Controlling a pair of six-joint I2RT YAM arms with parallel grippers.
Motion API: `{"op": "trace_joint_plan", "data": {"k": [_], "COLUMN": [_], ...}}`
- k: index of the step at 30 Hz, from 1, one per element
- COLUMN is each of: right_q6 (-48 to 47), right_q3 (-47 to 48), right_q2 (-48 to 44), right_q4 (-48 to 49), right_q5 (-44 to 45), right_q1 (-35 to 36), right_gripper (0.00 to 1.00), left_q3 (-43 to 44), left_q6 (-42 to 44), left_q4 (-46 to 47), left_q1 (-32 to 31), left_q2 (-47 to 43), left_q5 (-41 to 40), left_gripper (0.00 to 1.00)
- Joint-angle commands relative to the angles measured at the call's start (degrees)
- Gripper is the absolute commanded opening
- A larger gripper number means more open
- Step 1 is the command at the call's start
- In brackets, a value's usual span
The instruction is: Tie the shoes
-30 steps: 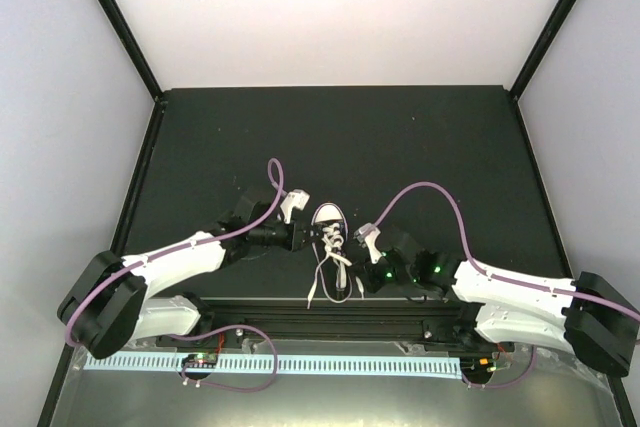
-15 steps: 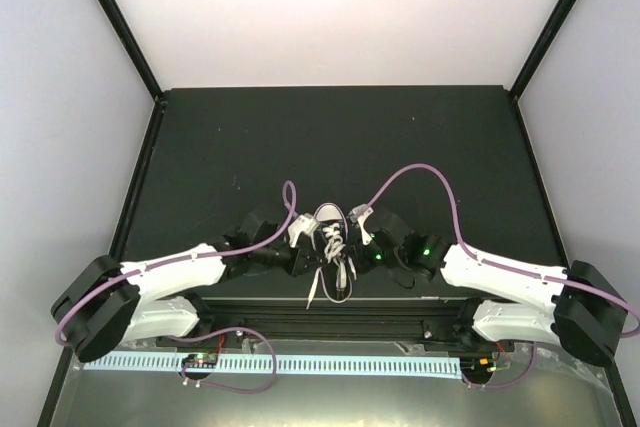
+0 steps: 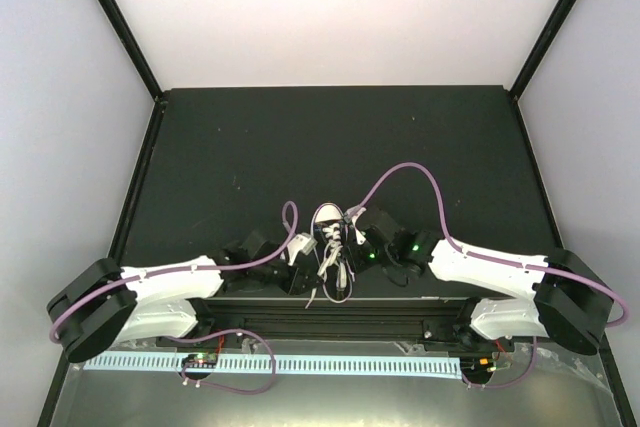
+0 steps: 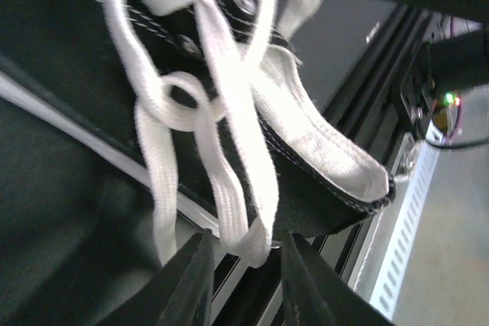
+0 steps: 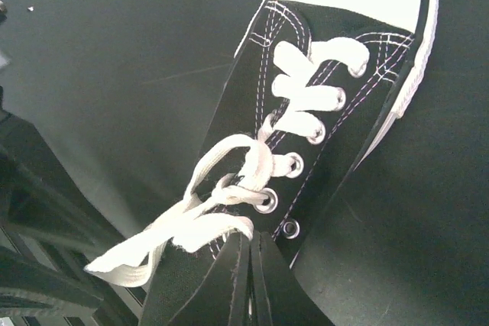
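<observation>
The shoe point(image 3: 331, 219), a small black sneaker with a white toe cap, lies at the table's near edge, toe pointing away. Its white laces point(image 3: 322, 291) trail towards the rail. My left gripper point(image 3: 306, 269) sits at the shoe's left side. In the left wrist view this gripper point(image 4: 244, 269) is open, and a lace loop point(image 4: 248, 242) hangs loose between its fingers point(image 4: 191, 288). My right gripper point(image 3: 351, 247) presses against the shoe's right side. In the right wrist view its jaws point(image 5: 250, 242) are shut on a folded lace end point(image 5: 214, 230) just below the crossed laces point(image 5: 233, 188).
A black metal rail point(image 3: 330, 313) runs along the near edge right behind the shoe's heel, with a white perforated strip point(image 3: 300, 362) below it. Purple cables point(image 3: 420, 172) arch over both wrists. Black mat point(image 3: 330, 137) stretches to the far wall.
The right arm has moved in a little, while the left has drawn back towards the near edge. The left jaws, shut before, have parted and let the lace loop slip free. The right jaws have closed fully.
</observation>
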Motion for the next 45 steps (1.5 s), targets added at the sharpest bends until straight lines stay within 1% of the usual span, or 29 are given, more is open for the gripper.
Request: {"op": "trace_joint_plan", "data": {"k": [1,6,7,10,12,14,17,20,25,34,40,42,45], "right_q6": [0.4,0.4,0.4,0.4,0.4,0.4,0.4,0.6,1.0,1.1,1.1,1.2,1.4], "right_q3": [0.1,-0.5,-0.6,-1.0,-1.3,-1.6,-1.7,-1.6,-1.5,-1.7,-1.9,-1.8,-1.6], "right_q2": [-0.6,-1.3,-1.3,-1.4,-1.6,-1.8,-2.0,-1.9,-1.8,-1.9,-2.0,-2.0,-2.2], "right_q4": [0.7,0.8,0.7,0.8,0.8,0.6,0.7,1.1,1.5,1.8,1.9,1.8,1.4], "right_q5": [0.0,-0.3,-0.4,-0.5,-0.5,-0.5,-0.4,-0.7,-1.1,-1.5,-1.4,-1.2,-0.6], "right_q1": [-0.4,-0.4,-0.4,-0.4,-0.4,-0.4,-0.4,-0.4,-0.4,-0.4,-0.4,-0.4,-0.4], "right_gripper": [0.02,0.02,0.02,0.02,0.02,0.02,0.02,0.02,0.02,0.02,0.02,0.02,0.02], "left_q3": [1.7,3.3,3.6,3.9,4.1,5.6,9.8,13.7,16.3,16.5,15.7,15.8,16.0], "left_q6": [-1.4,-1.6,-1.7,-3.1,-3.8,-3.8,-2.1,-0.9,-0.6,-1.0,-1.4,-1.4,-1.7], "left_q4": [-5.1,-14.2,-14.9,-13.6,-10.3,-8.3,-7.8,-7.8,-5.6,-5.6,-2.5,-2.2,-2.1], "left_q1": [-0.4,-0.1,0.2,1.1,2.1,3.0,4.1,4.8,5.0,5.1,5.1,5.1,5.1], "left_q2": [-5.3,-12.5,-13.5,-14.5,-13.5,-10.9,-4.9,2.1,9.1,13.1,13.8,14.3,14.9], "left_q5": [-6.5,-12.6,-13.6,-16.4,-17.2,-16.7,-13.6,-10.5,-8.8,-9.4,-6.9,-6.4,-6.5], "left_gripper": [0.33,0.53,0.55,0.56,0.53,0.47,0.42,0.34,0.31,0.24,0.21,0.16,0.04]}}
